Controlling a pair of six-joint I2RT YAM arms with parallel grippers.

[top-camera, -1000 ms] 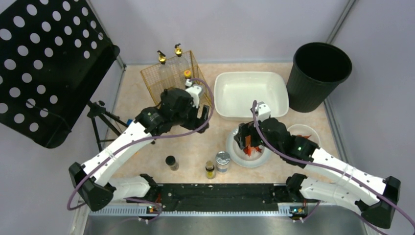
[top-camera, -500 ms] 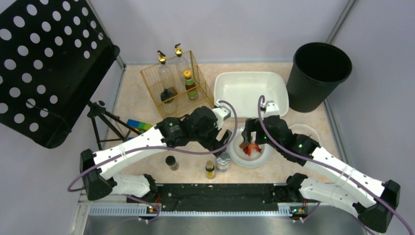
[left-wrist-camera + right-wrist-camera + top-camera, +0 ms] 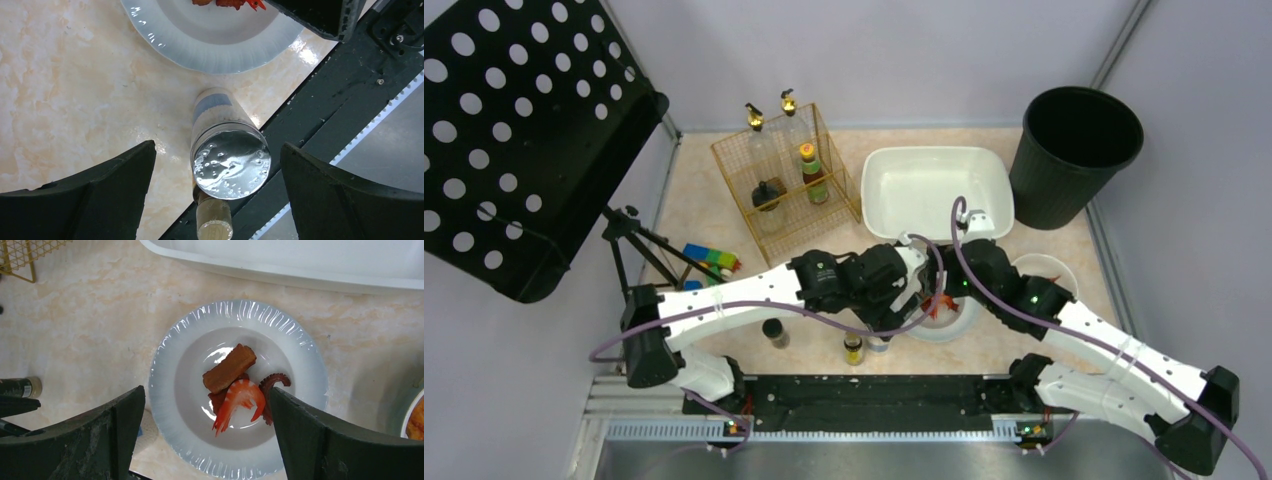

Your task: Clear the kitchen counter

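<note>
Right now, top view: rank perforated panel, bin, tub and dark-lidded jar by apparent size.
1. panel
2. bin and tub: about alike; the bin stands taller, nearer the camera, so unranked
3. jar

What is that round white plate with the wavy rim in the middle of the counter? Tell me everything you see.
The round white plate is glossy, perhaps ceramic, with a fluted rim and a smooth shallow well. It lies flat on the pale marble-patterned counter, close to the white rectangular tub, not touching it. In its well sit a brown rectangular block, an orange shrimp and a dark curled tentacle. The right gripper hovers open above; nothing grips it.
</note>
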